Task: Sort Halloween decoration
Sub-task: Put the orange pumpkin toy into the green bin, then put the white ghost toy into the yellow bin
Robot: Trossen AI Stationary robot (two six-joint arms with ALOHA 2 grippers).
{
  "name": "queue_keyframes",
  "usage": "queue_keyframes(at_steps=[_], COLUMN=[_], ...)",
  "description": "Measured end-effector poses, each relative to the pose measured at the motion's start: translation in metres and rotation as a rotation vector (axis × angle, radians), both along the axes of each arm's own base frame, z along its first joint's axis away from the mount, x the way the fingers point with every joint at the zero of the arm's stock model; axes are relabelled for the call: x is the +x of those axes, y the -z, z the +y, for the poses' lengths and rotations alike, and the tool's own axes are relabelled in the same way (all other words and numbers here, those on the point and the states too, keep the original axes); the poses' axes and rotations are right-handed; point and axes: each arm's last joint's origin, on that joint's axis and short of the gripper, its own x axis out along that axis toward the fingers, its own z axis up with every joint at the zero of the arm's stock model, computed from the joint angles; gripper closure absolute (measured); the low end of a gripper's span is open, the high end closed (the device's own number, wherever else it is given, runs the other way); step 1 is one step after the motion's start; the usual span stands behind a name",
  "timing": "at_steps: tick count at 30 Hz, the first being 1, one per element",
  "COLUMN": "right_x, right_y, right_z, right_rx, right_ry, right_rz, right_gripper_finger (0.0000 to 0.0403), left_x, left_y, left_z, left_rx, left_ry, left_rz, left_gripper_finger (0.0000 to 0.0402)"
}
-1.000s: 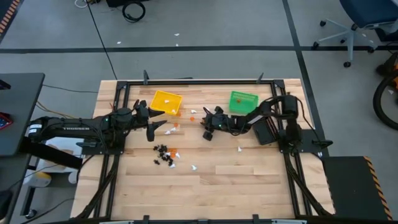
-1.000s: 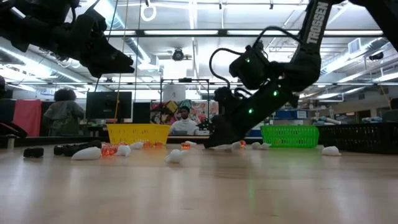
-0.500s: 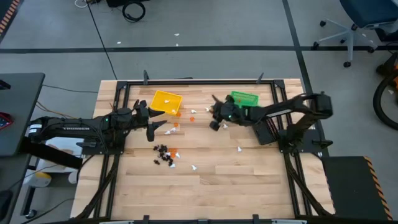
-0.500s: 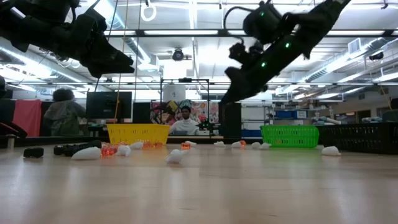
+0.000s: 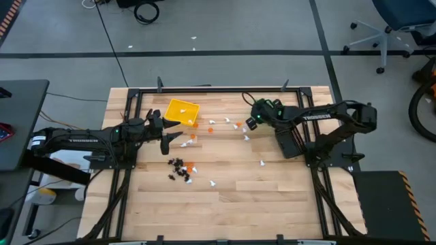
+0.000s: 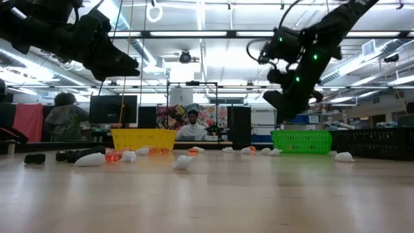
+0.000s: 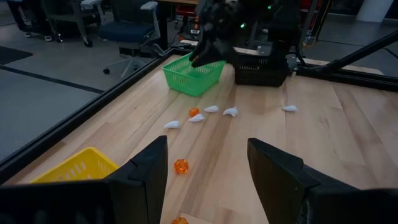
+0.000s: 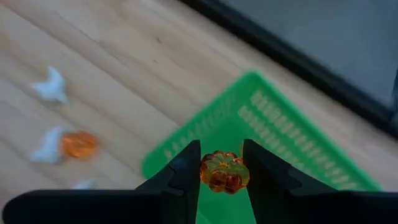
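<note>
The right tool [image 8: 222, 163] is pinching 1 small orange pumpkin trinket [image 8: 224, 172] between its 2 fingers, raised in the air over the green bin [image 8: 273, 134]. In the high view that right tool [image 5: 253, 120] sits above the green bin's spot at the far right part of the wooden table [image 5: 231, 204], so the bin itself is mostly covered by the arm there. In the low view the right tool [image 6: 283, 102] hangs just above the green bin [image 6: 301, 141], not touching it.

The left tool [image 7: 205, 180] waits with its fingers spread wide and nothing between them, well to the left of the green bin, close beside the yellow bin [image 5: 182, 111]. In the high view the left tool [image 5: 169, 139] is over the table just in front of that yellow bin.

Most of the rest of the Halloween decoration lies loose on the table, to the left of the green bin. Several white trinkets [image 5: 237, 126] and a few orange trinkets [image 5: 210, 129] are scattered between the green bin and the yellow bin. A cluster of black trinkets [image 5: 180, 168] lies farther off, toward the near side of the table, with a couple of white and orange pieces among it. A black bin [image 5: 289, 142] stands just beside the green bin, on its near right.
</note>
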Motion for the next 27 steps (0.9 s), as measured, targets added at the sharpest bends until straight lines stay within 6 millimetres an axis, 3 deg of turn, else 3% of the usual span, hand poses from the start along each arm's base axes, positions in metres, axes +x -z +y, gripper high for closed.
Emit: queue_keyframes(at_steps=[8,16,23,27], right_x=[-0.007,-0.010,0.016,0.032], right_y=[0.016,-0.003,-0.031,-0.020], right_z=[-0.020,-0.018,0.029,0.056], right_rx=[0.113,0.098,-0.104,-0.091], right_ry=[0.008,-0.034,-0.223,-0.345], right_rz=[-0.028,-0.104,-0.237,-0.244], right_gripper_finger=[0.0262,0.0228,0.0231,0.0231], left_x=[0.000,0.000,0.000,0.000], left_y=[0.000,0.000,0.000,0.000], left_z=[0.000,0.000,0.000,0.000], left_rx=[0.000,0.000,0.000,0.001], left_ry=[0.002,0.001,0.002,0.002], left_rz=[-0.001,-0.001,0.000,0.000], left_gripper_finger=[0.0205,0.0205,0.0205,0.0205])
